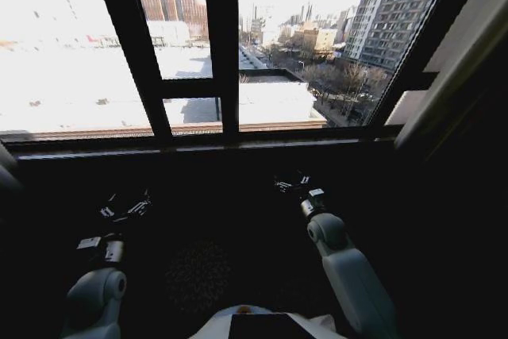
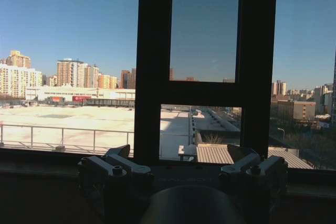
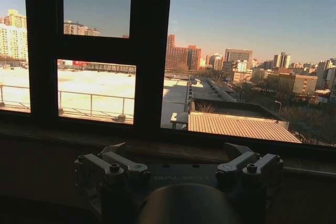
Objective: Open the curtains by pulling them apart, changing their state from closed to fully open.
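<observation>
**Grippers wide and empty beneath a bare window**

Left gripper [image 1: 125,206] low in the shadow under the sill [image 1: 198,134], on the left of the head view, pointed toward the glass. Fingers [image 2: 113,165] spread far apart in the left wrist view, with nothing between them and nothing touched. Right gripper [image 1: 292,183] on the other side, reaching a little nearer the wall below the window, equally wide at the fingers [image 3: 247,166] and equally empty. Both arms stretched forward from the pale torso [image 1: 270,325] at the bottom edge of the head view.

Ahead, the black window frame [image 1: 221,45] with its upright bars and one short crossbar, glass uncovered from side to side as far as seen. Beyond it, a bright flat rooftop [image 1: 71,85], a tall grey apartment tower [image 1: 397,13] and a clear sky over distant blocks.

Curtains not made out over the panes. Along the far right of the head view, a pale slanting band [image 1: 464,61] beside the outermost frame bar, well apart from either gripper; impossible to tell whether gathered fabric or wall.
</observation>
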{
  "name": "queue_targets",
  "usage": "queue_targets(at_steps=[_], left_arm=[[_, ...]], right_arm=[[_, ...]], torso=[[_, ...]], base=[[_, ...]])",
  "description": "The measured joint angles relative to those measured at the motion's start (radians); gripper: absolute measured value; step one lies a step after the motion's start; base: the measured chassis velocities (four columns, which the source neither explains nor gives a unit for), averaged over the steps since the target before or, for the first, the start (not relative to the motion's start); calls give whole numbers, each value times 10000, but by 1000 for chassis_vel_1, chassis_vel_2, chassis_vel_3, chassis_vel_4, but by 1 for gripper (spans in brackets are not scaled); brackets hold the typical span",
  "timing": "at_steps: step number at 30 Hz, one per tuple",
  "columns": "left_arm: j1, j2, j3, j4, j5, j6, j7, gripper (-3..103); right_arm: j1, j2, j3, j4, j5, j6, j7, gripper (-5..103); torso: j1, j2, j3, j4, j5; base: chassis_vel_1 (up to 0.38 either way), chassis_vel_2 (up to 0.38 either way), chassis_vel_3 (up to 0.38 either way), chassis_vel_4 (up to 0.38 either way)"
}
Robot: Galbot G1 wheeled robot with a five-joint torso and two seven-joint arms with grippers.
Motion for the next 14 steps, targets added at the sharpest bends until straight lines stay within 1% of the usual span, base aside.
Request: queue_targets(at_steps=[2, 14], left_arm=[[15, -29, -25, -68, 0, 105, 96, 100], [44, -186, -22, -123, 161, 134, 143, 100]], right_arm=[[-4, 25, -34, -1, 1, -3, 22, 100], [13, 15, -58, -52, 1, -5, 32, 100]], torso=[[6, -3, 3, -1, 1], [5, -2, 2, -1, 0]], base=[[0, 0, 0, 0], [0, 0, 0, 0]])
